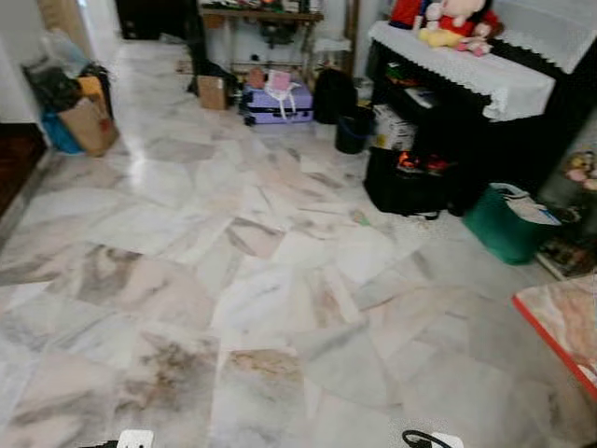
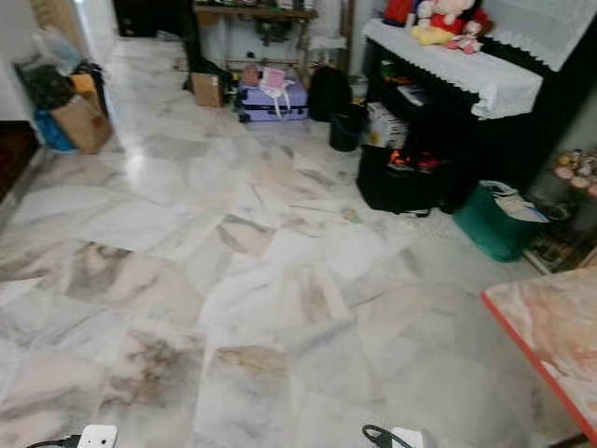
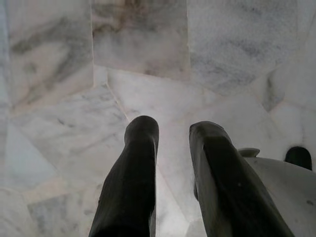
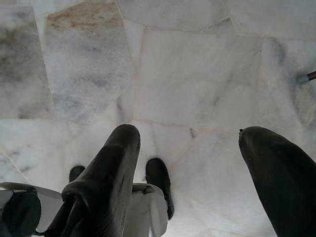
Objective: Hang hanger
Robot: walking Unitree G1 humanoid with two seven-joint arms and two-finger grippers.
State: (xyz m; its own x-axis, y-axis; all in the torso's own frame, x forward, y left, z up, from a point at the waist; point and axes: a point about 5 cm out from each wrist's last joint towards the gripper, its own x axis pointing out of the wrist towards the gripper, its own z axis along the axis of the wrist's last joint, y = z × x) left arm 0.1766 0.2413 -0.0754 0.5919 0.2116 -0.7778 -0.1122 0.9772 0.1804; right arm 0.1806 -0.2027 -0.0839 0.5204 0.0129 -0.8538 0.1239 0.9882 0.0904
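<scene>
Both arms hang low over a marble floor (image 1: 252, 280). My left gripper (image 3: 174, 129) points down at the tiles, its two black fingers (image 3: 140, 148) a small gap apart with nothing between them. My right gripper (image 4: 190, 136) also points at the floor, its fingers (image 4: 118, 153) spread wide and empty. Small white parts of the arms (image 1: 136, 439) peek in at the bottom edge of the eye views.
A black cabinet (image 1: 485, 131) with a white lace cloth and plush toys (image 1: 457, 23) stands at the right, with a black bag (image 1: 401, 182) and a green basket (image 1: 508, 224) before it. A red-edged marble table (image 1: 564, 327) juts in near right. A purple suitcase (image 1: 278, 103) lies far back, and bags (image 1: 75, 112) line the left wall.
</scene>
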